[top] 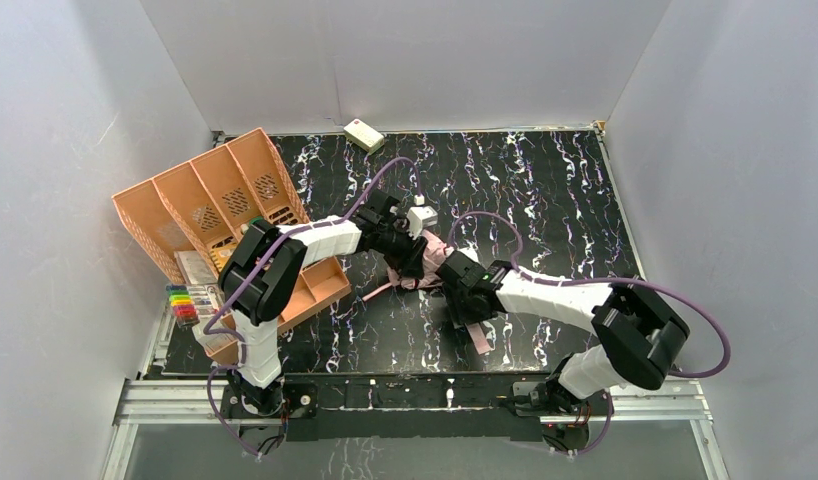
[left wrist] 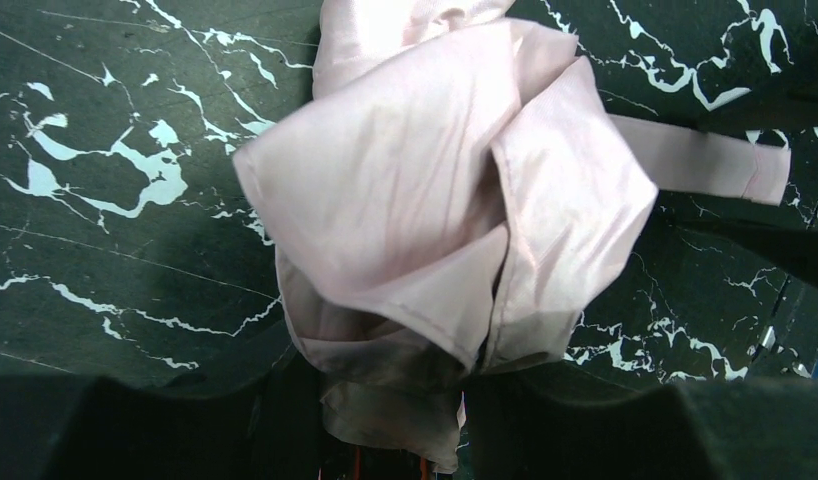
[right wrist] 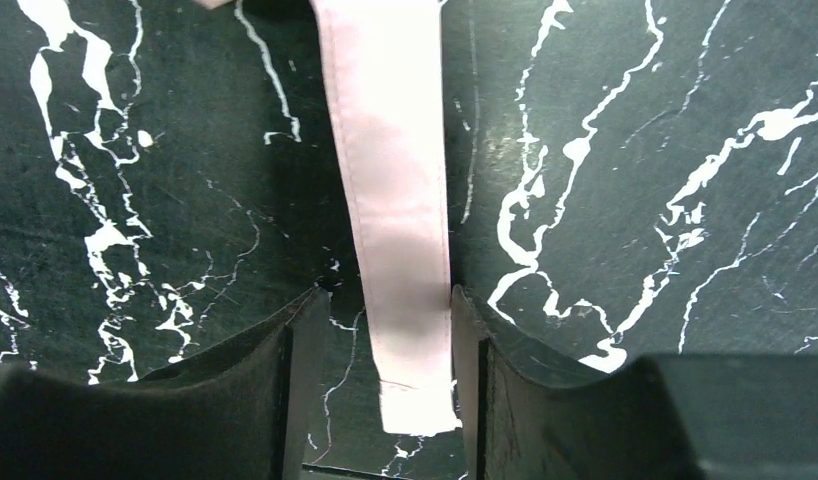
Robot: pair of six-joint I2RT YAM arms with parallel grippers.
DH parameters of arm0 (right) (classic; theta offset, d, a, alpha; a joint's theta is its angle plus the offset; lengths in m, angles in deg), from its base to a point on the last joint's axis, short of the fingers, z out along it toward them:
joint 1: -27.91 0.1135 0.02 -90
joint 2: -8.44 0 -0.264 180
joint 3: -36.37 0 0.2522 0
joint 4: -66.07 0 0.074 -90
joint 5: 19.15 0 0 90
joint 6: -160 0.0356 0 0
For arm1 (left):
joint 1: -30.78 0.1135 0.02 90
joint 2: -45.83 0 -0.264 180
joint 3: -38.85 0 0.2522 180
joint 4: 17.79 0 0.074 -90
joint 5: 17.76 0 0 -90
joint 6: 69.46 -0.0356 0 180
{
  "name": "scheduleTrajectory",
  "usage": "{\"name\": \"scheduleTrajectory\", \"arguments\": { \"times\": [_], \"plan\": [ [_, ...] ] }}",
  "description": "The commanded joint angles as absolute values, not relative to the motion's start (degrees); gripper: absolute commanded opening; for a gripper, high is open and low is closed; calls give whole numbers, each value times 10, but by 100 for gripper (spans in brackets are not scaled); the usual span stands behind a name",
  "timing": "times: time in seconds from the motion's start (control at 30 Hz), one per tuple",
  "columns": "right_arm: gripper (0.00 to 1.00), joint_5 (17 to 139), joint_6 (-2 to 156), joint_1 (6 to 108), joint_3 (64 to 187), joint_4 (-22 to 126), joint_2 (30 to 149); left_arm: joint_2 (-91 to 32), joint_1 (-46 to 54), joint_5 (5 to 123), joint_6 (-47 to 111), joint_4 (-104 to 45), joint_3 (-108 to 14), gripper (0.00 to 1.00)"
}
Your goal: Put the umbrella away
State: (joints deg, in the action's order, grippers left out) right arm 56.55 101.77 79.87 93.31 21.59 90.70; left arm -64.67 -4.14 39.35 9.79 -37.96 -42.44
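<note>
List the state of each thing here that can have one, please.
Shiny pink folding umbrella, collapsed, fabric crumpled, lying on the black marbled table.
Pink umbrella strap, loose, flat on the table.
Left claw, shut on the umbrella's fabric.
Right claw, open, fingers either side of the strap.
Small cream rectangular box, lying at the far edge.

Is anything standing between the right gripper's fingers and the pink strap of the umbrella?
Nothing visible does. In the right wrist view the umbrella strap lies flat on the marble table and runs straight into the gap of the open right gripper, one finger on each side, only bare tabletop around it.
</note>
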Motion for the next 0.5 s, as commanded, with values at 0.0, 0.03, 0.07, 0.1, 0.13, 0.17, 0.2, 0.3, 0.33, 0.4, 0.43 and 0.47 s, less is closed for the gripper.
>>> {"name": "scheduleTrajectory", "arguments": {
  "times": [0.0, 0.03, 0.07, 0.1, 0.13, 0.17, 0.2, 0.3, 0.33, 0.4, 0.43, 0.47],
  "plan": [
    [55, 553, 1047, 822, 921, 174, 946, -686, -31, 511, 86, -435, -418, 0],
    [53, 551, 1051, 823, 920, 173, 950, -686, -30, 511, 87, -435, -418, 0],
    [52, 550, 1053, 823, 917, 174, 950, -686, -30, 511, 87, -435, -419, 0],
    [50, 548, 1056, 823, 914, 175, 950, -686, -30, 511, 87, -435, -419, 0],
    [47, 546, 1059, 823, 910, 175, 950, -687, -29, 511, 88, -435, -419, 0],
    [44, 547, 1060, 823, 908, 177, 950, -687, -29, 511, 88, -435, -419, 0],
    [41, 546, 1061, 823, 905, 178, 951, -687, -28, 512, 87, -435, -418, 0],
    [32, 540, 1064, 823, 901, 177, 950, -689, -26, 515, 87, -435, -418, 0],
    [29, 540, 1065, 823, 899, 178, 950, -689, -25, 516, 87, -434, -418, 0],
    [21, 546, 1060, 823, 898, 185, 951, -689, -22, 516, 88, -434, -418, 0],
    [16, 547, 1057, 822, 900, 188, 953, -690, -20, 515, 88, -434, -419, 0],
    [11, 548, 1055, 822, 902, 189, 954, -691, -19, 515, 88, -436, -420, 0]
  ]
}}
